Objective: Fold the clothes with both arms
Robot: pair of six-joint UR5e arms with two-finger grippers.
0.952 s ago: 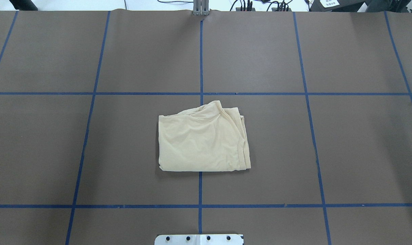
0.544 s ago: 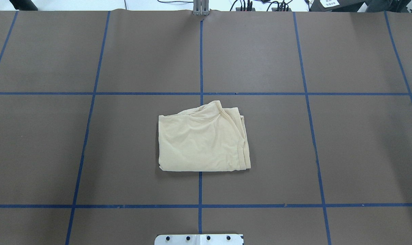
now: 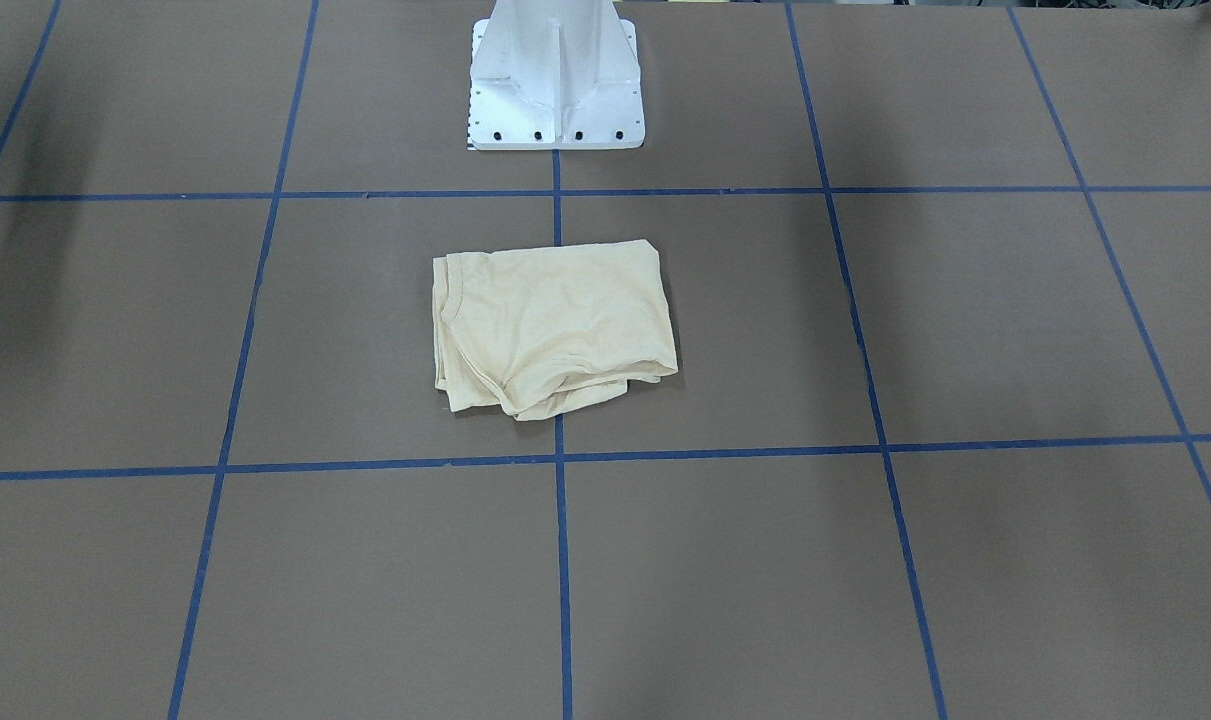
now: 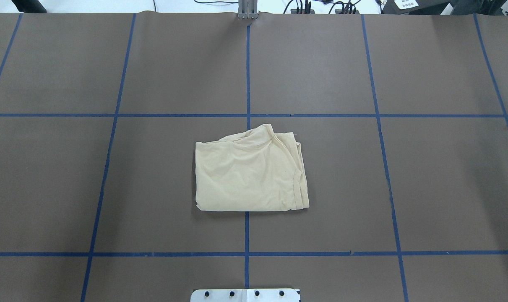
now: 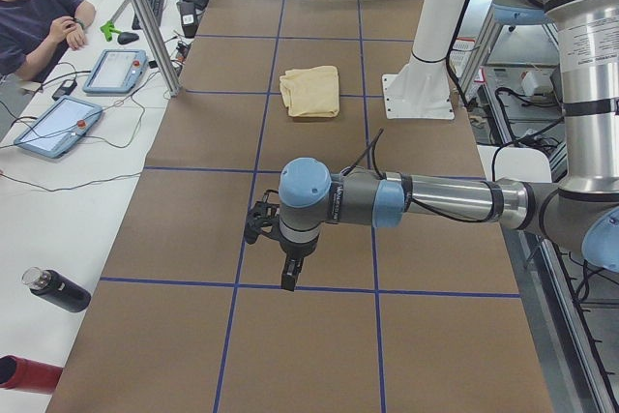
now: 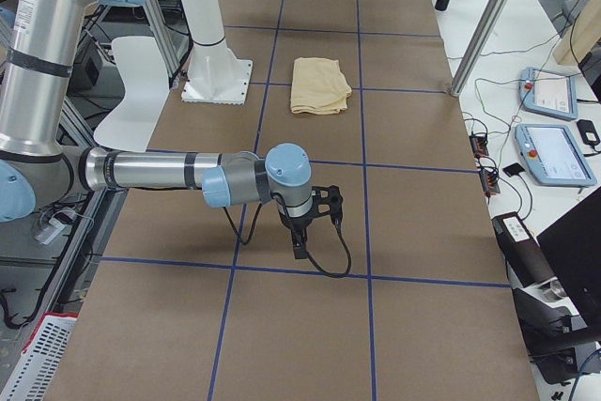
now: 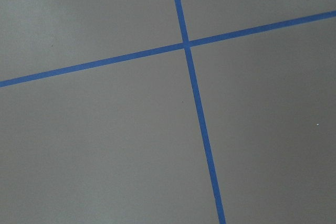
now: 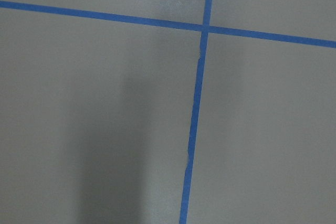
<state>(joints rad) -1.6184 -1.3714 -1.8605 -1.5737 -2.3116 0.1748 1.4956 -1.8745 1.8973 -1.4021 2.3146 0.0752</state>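
Observation:
The clothes are one pale cream-yellow shirt, folded into a compact rectangle and lying flat at the table's middle, in front of the pedestal. It also shows as the shirt, the shirt and the shirt. Its print is hidden. My left gripper hangs above bare table far from the shirt. My right gripper hangs likewise at the opposite end. Both appear only in the side views, so I cannot tell whether they are open or shut. The wrist views show only brown table and blue tape.
The brown table carries a blue tape grid. The white pedestal base stands behind the shirt. A seated person, teach pendants and bottles line the operators' side. An aluminium post stands at the table's far edge.

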